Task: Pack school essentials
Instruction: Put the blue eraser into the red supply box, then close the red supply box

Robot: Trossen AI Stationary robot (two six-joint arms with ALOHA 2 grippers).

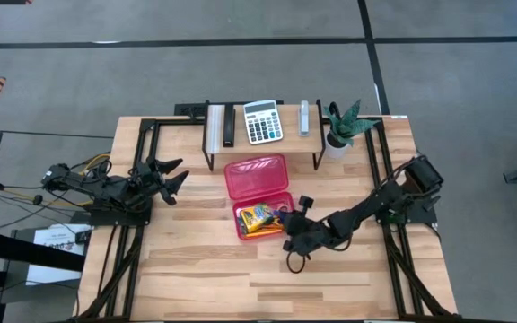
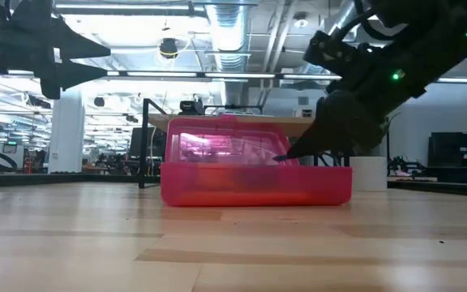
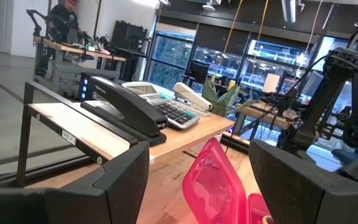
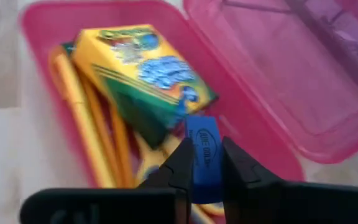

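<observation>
Wooden table [image 1: 196, 269] with open pink pencil case [image 1: 258, 176] at centre: right gripper [image 4: 205, 163], at the case's 4 o'clock, pinches blue eraser [image 4: 202, 152] above crayon box [image 4: 145, 65] and pencils [image 4: 82, 118], presumably for release inside; left gripper [image 1: 170, 176] waits spread at 9 o'clock.

Crayon box [image 4: 146, 68] in open case [image 1: 260, 193], pencils [image 4: 79, 118] beside it, probably scissors [image 4: 154, 163] beneath, calculator [image 1: 262, 121] behind.

both arms matte black, chunky jointed segments. left arm [image 1: 106, 188]: yellow and black cables trailing at its base. right arm [image 1: 366, 211]: small green led lit on a link. gripper fingers [image 4: 182, 165] black, tapered, flat-faced.
</observation>
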